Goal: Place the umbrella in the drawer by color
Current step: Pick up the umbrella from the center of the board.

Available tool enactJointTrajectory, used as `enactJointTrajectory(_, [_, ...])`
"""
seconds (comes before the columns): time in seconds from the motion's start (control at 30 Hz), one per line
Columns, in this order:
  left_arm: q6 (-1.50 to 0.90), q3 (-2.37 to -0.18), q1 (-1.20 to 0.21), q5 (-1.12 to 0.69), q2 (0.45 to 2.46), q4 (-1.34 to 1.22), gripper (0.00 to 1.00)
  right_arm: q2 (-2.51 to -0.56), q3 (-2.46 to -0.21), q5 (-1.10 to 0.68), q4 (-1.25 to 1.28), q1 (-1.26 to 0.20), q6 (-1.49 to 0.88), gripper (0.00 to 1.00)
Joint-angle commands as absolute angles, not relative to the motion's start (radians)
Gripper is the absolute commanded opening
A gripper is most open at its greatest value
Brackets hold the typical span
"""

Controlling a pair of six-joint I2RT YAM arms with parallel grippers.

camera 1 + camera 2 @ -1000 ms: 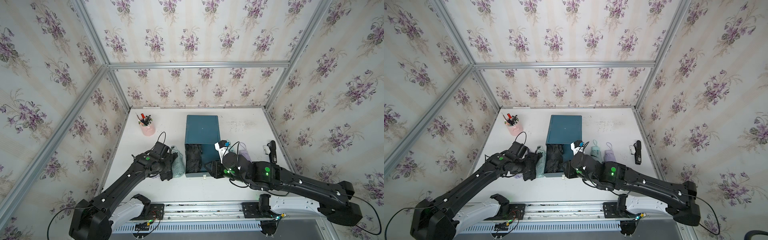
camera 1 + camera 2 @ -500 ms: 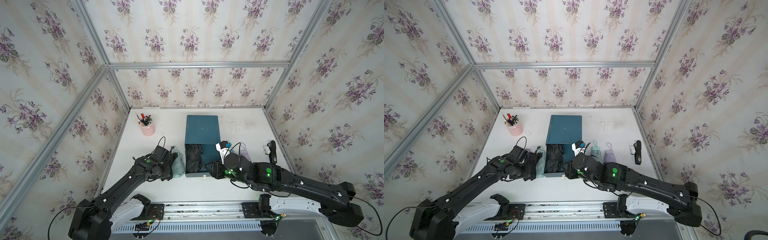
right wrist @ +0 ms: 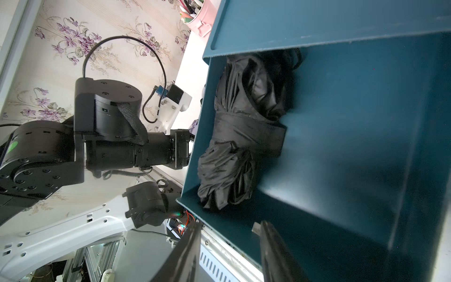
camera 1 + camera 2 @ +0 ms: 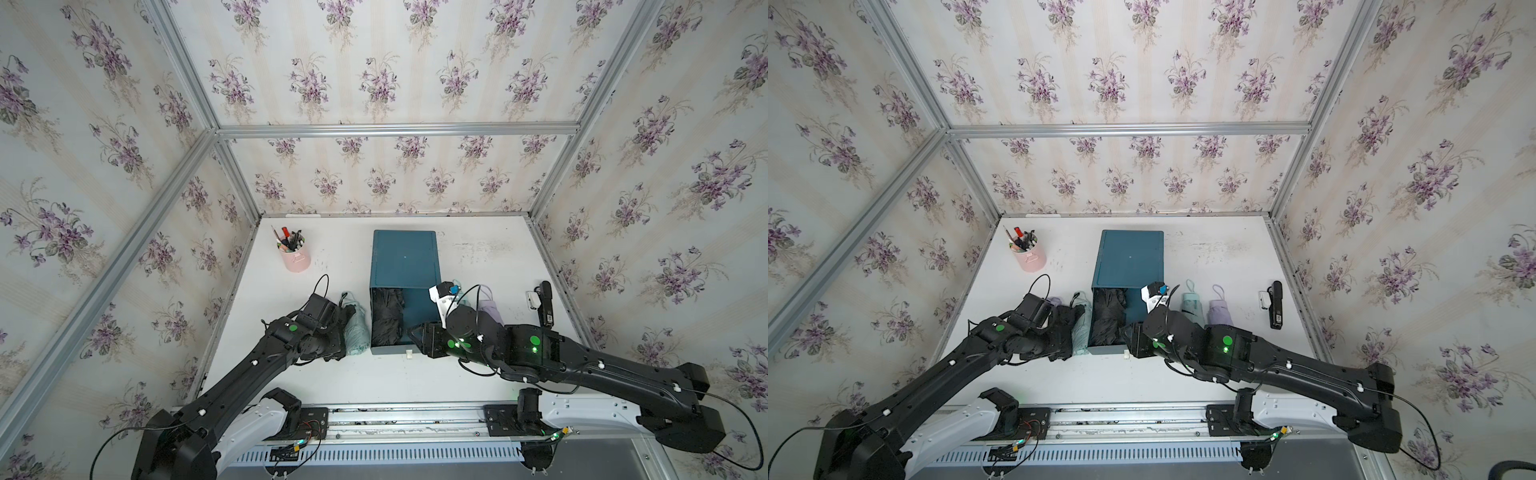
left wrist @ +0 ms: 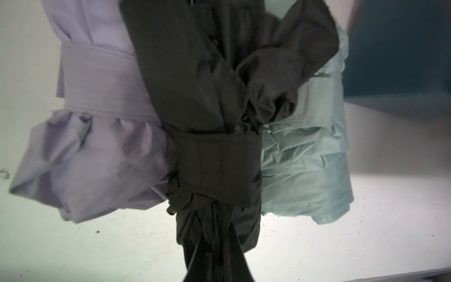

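Here, your white tabletop [image 4: 395, 378] sits within floral-wallpapered walls [image 4: 374, 174], a pink pen cup [image 4: 296, 261] at the back. The dark teal boxy drawer cabinet [image 4: 405, 257] stands mid-table, top drawer [image 4: 416, 311] out, a folded black umbrella [image 4: 386, 318] inside. Your right gripper [image 3: 229, 225] hovers above the open drawer, jaws parted. Your left gripper [image 5: 217, 244] is closed against a second black umbrella [image 5: 214, 158], between a lilac umbrella [image 5: 97, 151] and a mint umbrella [image 5: 305, 158].
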State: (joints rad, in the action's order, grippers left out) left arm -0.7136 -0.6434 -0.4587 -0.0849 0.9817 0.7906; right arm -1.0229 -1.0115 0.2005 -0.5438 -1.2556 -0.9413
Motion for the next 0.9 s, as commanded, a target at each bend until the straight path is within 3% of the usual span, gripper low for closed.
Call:
enactJointTrajectory(0.0, [-0.725, -0.665, -0.458, -0.076, 0.953, 0.795, 0.0, -1.025, -1.028, 0.201, -0.528, -1.256, -0.92, 0.44])
enactJointTrajectory(0.23, [-0.764, -0.746, -0.458, -0.122, 0.764, 0.813, 0.0, -1.054, -1.082, 0.142, -0.481, -1.256, -0.877, 0.46])
enactJointTrajectory(0.47, [-0.94, -0.797, -0.459, -0.263, 0.526, 0.63, 0.0, -1.142, -1.183, 0.001, -0.355, -1.256, -0.812, 0.61])
enactJointTrajectory(0.7, [-1.054, -0.825, -0.458, -0.457, 0.483, 0.455, 0.0, -1.273, -1.306, -0.074, -0.29, -1.254, -0.759, 0.73])
enactJointTrajectory(0.87, [-1.12, -0.785, -0.459, -0.542, 0.453, 0.334, 0.0, -1.326, -1.349, -0.065, -0.289, -1.231, -0.757, 0.75])
